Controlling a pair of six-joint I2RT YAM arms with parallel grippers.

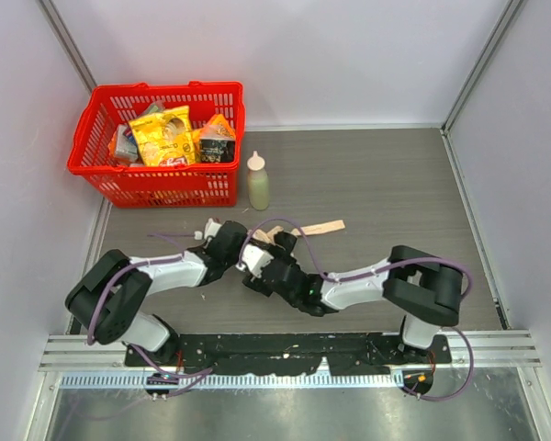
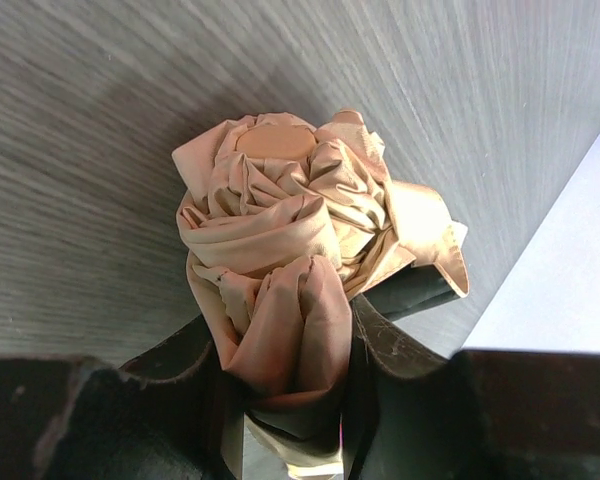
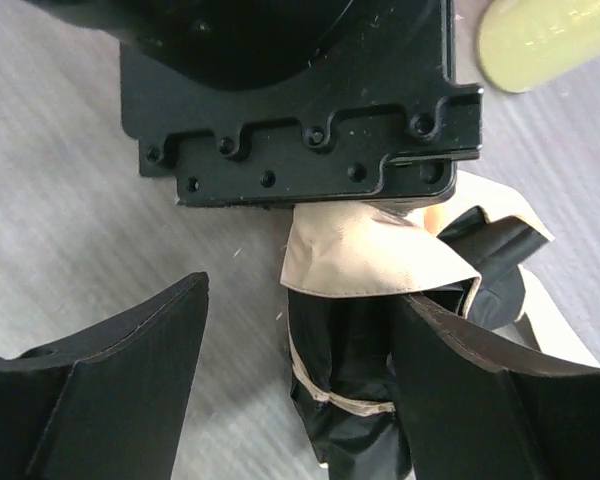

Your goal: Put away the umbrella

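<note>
OK, the umbrella [image 2: 280,210] is on the worktop [image 1: 386,184], roughly centre, just far of the two arm bases and near-right of the red basket [image 1: 165,188].

- Canopy is bunched into a rough cream rosette, not neatly rolled. Black underside shows in the right wrist view. A pale strap [image 1: 320,226] trails to the right on the worktop.
- Left tool [image 2: 290,340]: narrow, clamped on the bundled fabric. The cloth fills the gap between both fingers [image 2: 170,370], and the rosette sticks out beyond the tips.
- Right tool [image 3: 300,300]: wide, holding nothing. It sits just near of the left tool, with the left tool's black body filling the top of its view.
- The umbrella's black-and-cream fold lies in the gap, close against the right-hand finger [image 3: 480,370]. Can't tell if it actually touches. The other finger stands well off the cloth over bare worktop.
- Pale green squeeze bottle [image 1: 258,184] stands upright just right of the basket, far of the umbrella and apart from it.
- The basket holds snack packets [image 1: 170,133], at the far-left corner.
</note>
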